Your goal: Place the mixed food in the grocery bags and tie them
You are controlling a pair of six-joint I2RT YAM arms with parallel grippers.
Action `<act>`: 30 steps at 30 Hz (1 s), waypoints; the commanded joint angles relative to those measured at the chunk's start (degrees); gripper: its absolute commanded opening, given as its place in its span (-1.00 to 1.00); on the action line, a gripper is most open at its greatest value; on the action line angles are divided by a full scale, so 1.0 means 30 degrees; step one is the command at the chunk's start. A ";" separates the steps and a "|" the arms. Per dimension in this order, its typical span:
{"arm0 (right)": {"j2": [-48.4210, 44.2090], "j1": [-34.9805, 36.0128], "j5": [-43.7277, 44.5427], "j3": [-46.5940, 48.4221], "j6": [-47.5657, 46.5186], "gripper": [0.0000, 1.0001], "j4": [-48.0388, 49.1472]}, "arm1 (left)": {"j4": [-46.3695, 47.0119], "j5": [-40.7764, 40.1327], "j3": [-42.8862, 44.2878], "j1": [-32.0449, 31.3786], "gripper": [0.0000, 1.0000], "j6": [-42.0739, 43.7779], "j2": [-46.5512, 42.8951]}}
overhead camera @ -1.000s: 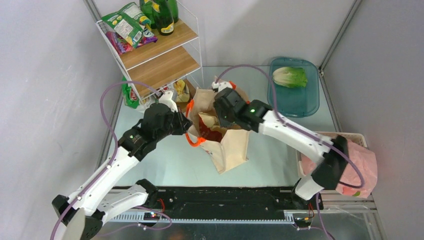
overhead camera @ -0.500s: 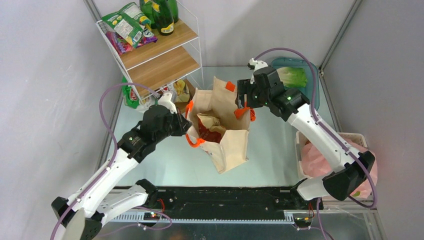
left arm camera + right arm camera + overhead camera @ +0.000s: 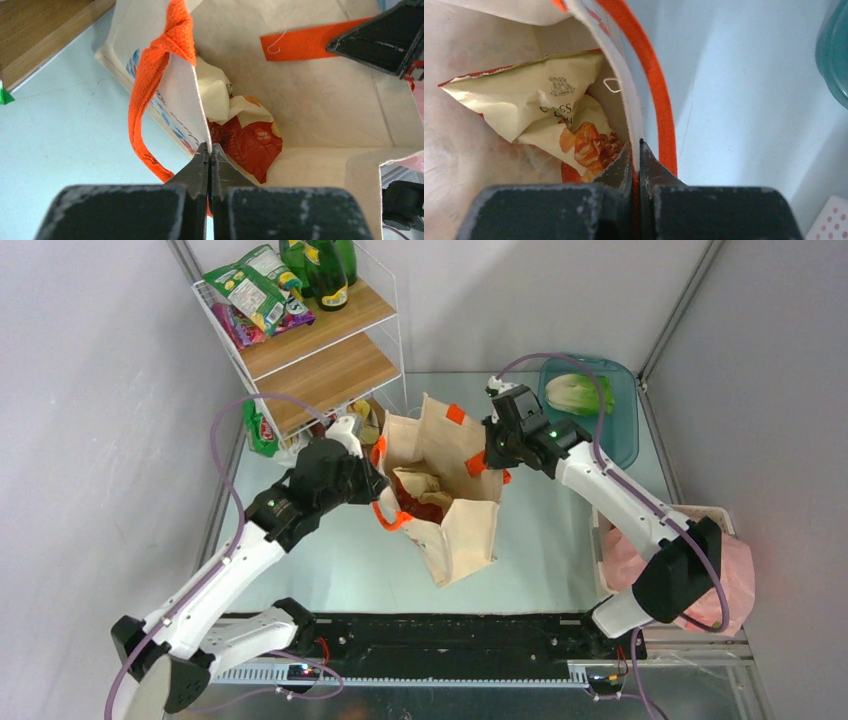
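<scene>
The beige tote [image 3: 462, 525] with orange handles [image 3: 388, 519] stands open mid-table. My left gripper [image 3: 374, 483] is shut on its left rim, seen in the left wrist view [image 3: 210, 150]. My right gripper [image 3: 488, 455] is shut on its right rim, seen in the right wrist view [image 3: 636, 147]. Snack packets lie inside the tote [image 3: 544, 95], one of them red [image 3: 247, 142]. The lettuce [image 3: 578, 393] lies in the teal tray [image 3: 620, 445]. The pink bag [image 3: 735, 575] sits in the white basket at the right. No bread rolls show.
A wire shelf rack [image 3: 325, 335] with green bottles [image 3: 322, 268] and snack bags [image 3: 250, 295] stands at the back left. More packets [image 3: 262, 428] lie at its foot. Grey walls close in both sides.
My right gripper swung from over the tote's middle out to its right rim and closed on it. The left gripper barely moved, still holding the left rim.
</scene>
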 commanded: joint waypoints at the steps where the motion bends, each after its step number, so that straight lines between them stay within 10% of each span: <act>1: -0.2318 0.0019 0.0920 -0.0324 0.0741 -1.00 0.0836 | 0.0875 0.0253 0.2690 0.0082 -1.00 0.1330 0.1667; 12: -0.6779 0.0058 0.2952 -0.2806 0.2014 -1.00 0.1836 | 0.0776 0.2200 0.9109 0.0330 -1.00 0.2184 0.8406; 30: -0.1108 0.1479 0.2570 -0.1549 0.5595 -1.00 1.0897 | -0.1031 -0.3745 1.7313 0.2473 -1.00 0.8525 1.4241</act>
